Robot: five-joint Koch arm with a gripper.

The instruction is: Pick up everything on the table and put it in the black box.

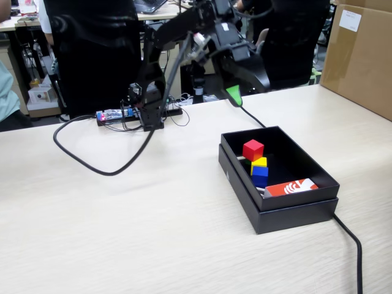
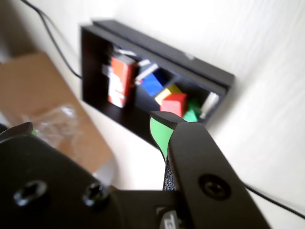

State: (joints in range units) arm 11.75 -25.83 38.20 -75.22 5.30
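The black box stands on the pale wood table at the right. Inside it are the red cube, the yellow cube and the blue cube. The wrist view looks into the box and shows the blue cube, yellow cube, red cube and the green cube beside the red one. The green cube is hidden in the fixed view. My gripper hangs in the air behind the box, open and empty, with green pads.
An orange-and-white card lies in the box's near end. A big brown carton stands at the far right. Black cables loop across the table from the arm's base, and one runs past the box.
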